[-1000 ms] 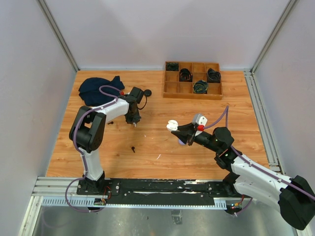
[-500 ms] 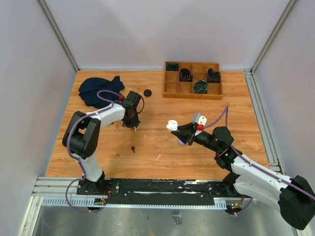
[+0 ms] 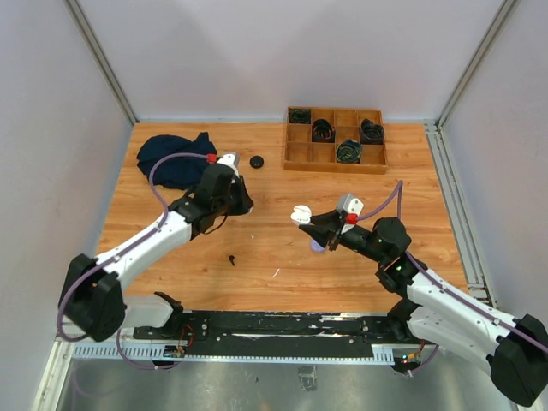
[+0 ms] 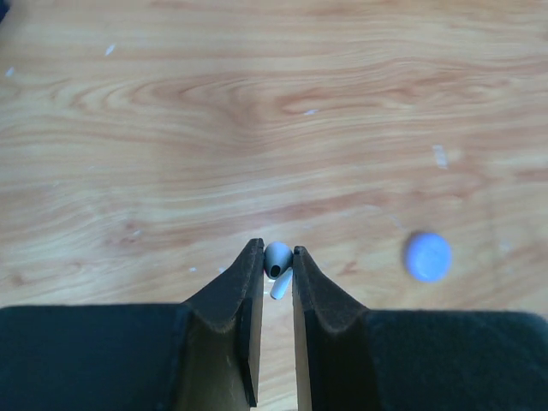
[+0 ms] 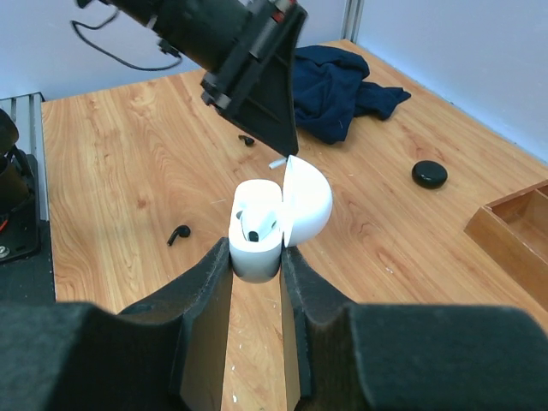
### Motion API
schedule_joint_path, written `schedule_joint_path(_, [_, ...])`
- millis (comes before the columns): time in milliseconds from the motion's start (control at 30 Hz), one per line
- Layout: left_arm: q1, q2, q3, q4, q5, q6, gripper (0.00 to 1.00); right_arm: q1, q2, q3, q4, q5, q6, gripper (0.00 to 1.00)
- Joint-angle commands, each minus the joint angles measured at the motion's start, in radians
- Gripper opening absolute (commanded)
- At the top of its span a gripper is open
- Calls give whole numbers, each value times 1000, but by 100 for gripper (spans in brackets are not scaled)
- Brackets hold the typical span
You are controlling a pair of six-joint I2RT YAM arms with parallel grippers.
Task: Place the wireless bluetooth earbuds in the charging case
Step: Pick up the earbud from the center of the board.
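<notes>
My left gripper (image 4: pixel 275 251) is shut on a white earbud (image 4: pixel 276 260), head up between the fingertips, held above the wood. In the top view the left gripper (image 3: pixel 243 205) is a little left of the white charging case (image 3: pixel 300 215). My right gripper (image 5: pixel 257 259) is shut on that case (image 5: pixel 256 241), which is upright with its lid open. One white earbud (image 5: pixel 254 224) sits inside. The left fingertips (image 5: pixel 285 145) hang to the left of the open case, with a gap between. A black earbud (image 3: pixel 231 259) lies on the table and also shows in the right wrist view (image 5: pixel 178 233).
A pale purple round case (image 4: pixel 427 256) lies on the wood under the right gripper (image 3: pixel 317 246). A black round case (image 3: pixel 256 160), a dark blue cloth (image 3: pixel 171 158) and a wooden compartment tray (image 3: pixel 334 166) with coiled cables lie farther back.
The left arm has risen well above the table, and its gripper has moved right toward the case with the white earbud. The right gripper has barely moved.
</notes>
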Motion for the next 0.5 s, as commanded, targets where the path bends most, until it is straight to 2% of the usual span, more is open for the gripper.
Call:
schedule_joint_path(0, [-60,-156,-77,213,63,95,0,-7,-24,41,-20,-1,-13,5])
schedule_joint_path(233, [-87,-362,-181,395,192,140,0,-8,-31,52,-18,-4,-9,5])
schedule_joint_path(467, [-91,-503,-280,575,309,154,0,-7,-2,74,13,-26,-2,5])
